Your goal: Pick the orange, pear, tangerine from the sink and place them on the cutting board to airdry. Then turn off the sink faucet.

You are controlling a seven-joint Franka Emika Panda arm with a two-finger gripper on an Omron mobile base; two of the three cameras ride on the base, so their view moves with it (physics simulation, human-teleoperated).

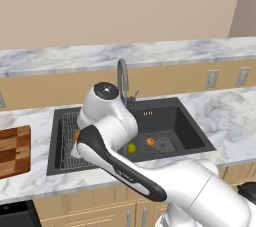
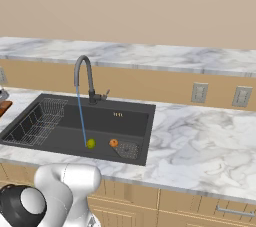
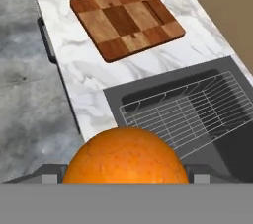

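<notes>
The two-finger gripper (image 3: 126, 181) clamped the large round orange fruit (image 3: 126, 156) wide between its jaws, lifted clear of the wire rack (image 3: 197, 107) so the checkered wooden cutting board (image 3: 127, 22) lay ahead beyond it.

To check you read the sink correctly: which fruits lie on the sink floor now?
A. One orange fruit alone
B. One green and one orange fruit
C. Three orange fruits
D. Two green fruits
B: the right base view shows the pear beside a small orange fruit on the floor of the sink.
</notes>
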